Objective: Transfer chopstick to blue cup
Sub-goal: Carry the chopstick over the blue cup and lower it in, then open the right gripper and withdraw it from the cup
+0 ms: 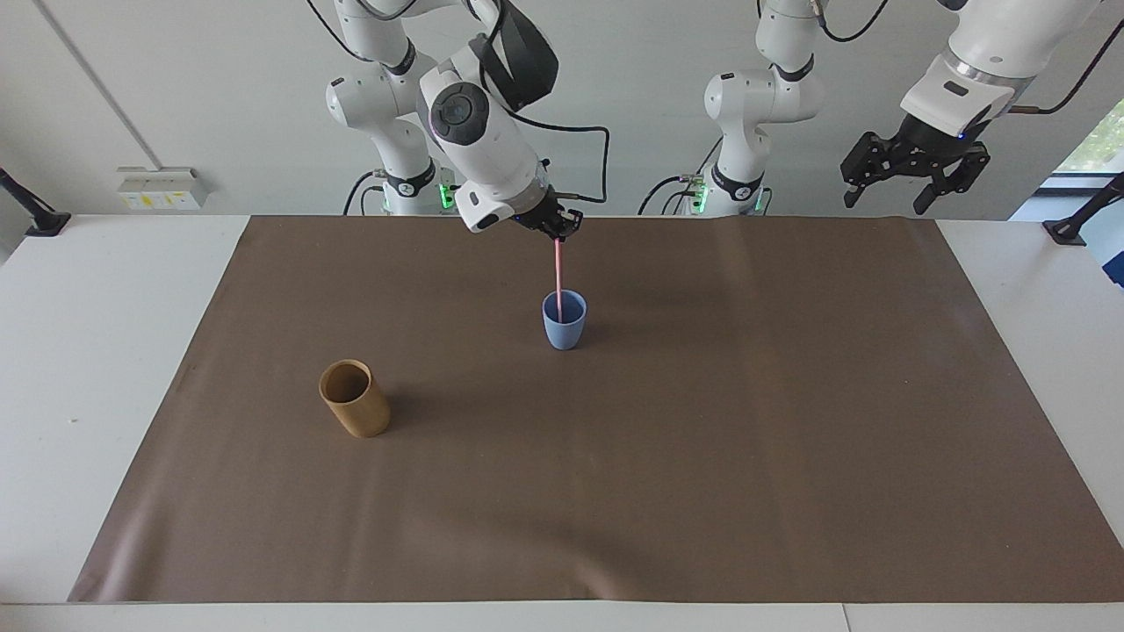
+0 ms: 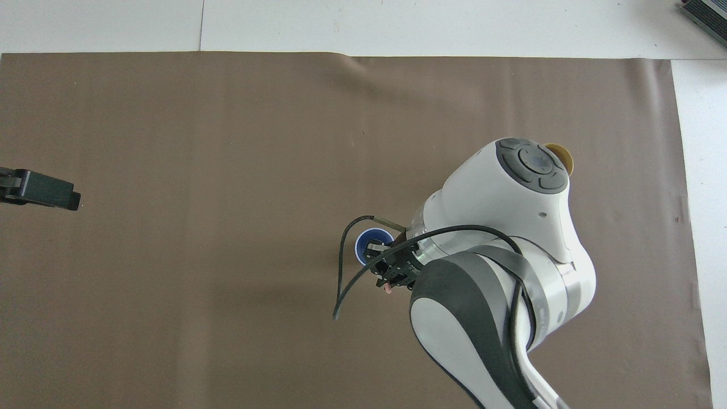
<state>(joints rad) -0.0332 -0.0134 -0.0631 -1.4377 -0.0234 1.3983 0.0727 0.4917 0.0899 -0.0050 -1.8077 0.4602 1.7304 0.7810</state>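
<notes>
The thin pink chopstick (image 1: 558, 276) stands almost upright with its lower end inside the small blue cup (image 1: 564, 329), which sits mid-mat. My right gripper (image 1: 557, 233) is over the cup, shut on the chopstick's top end. From overhead the right arm covers part of the blue cup (image 2: 366, 241), and the chopstick's pink tip (image 2: 387, 290) pokes out past the right gripper (image 2: 386, 267). My left gripper (image 1: 887, 197) waits open and empty, raised over the mat's edge at its own end; only its tip (image 2: 40, 190) shows from overhead.
A taller brown cylindrical cup (image 1: 355, 399) stands upright on the brown mat (image 1: 790, 439), farther from the robots than the blue cup and toward the right arm's end. Overhead, the brown cup (image 2: 562, 156) peeks out from under the right arm.
</notes>
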